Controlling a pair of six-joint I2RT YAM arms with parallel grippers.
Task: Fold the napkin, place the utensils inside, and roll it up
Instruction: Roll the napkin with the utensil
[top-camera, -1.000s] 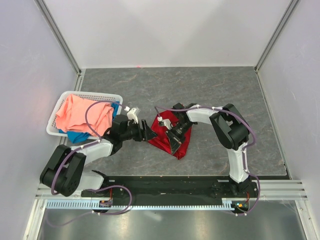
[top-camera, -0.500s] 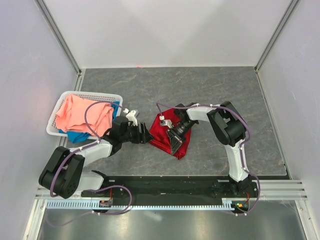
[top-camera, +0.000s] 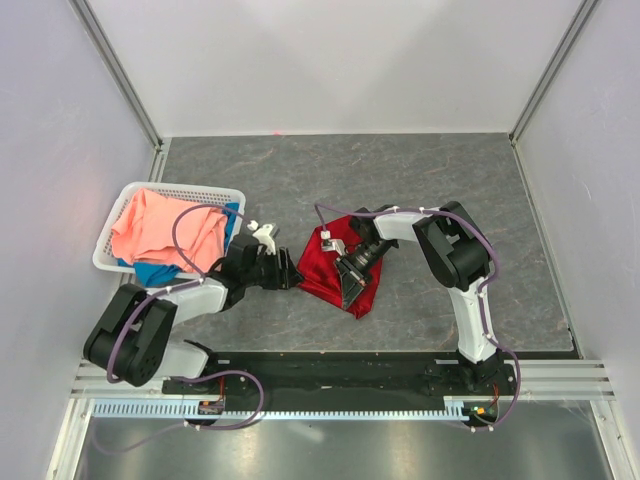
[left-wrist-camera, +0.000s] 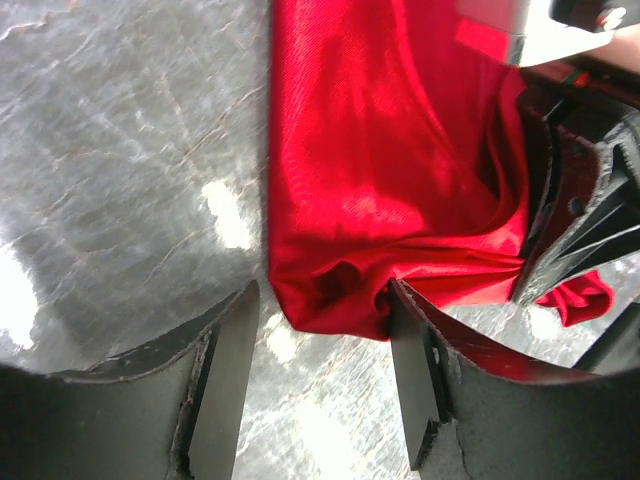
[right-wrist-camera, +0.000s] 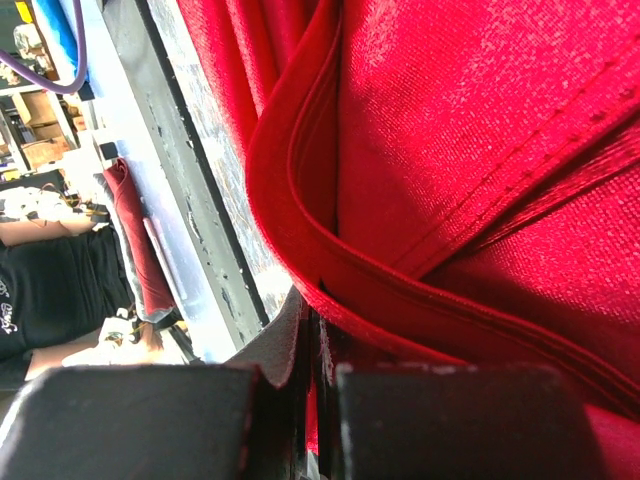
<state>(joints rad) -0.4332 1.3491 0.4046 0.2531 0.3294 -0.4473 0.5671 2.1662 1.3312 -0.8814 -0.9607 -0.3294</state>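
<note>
The deep red napkin (top-camera: 328, 262) lies crumpled on the grey table between my two grippers. My left gripper (top-camera: 291, 273) is at its left edge. In the left wrist view the left gripper (left-wrist-camera: 320, 385) stands open, with the napkin's bunched corner (left-wrist-camera: 335, 285) reaching in between the fingers and touching the right finger (left-wrist-camera: 420, 385). My right gripper (top-camera: 351, 288) comes in from the right. In the right wrist view it (right-wrist-camera: 322, 352) is shut on a folded hem of the napkin (right-wrist-camera: 470, 150). The utensils are out of view.
A white basket (top-camera: 182, 189) sits at the left behind the left arm, holding a salmon-pink cloth (top-camera: 165, 228) and a blue cloth (top-camera: 153, 271). Grey walls stand on both sides. The black base rail (top-camera: 330, 372) runs along the near edge.
My left gripper has dropped lower at the napkin's left edge and its jaws have narrowed a little around the cloth corner. The right gripper keeps its hold, hardly moved.
</note>
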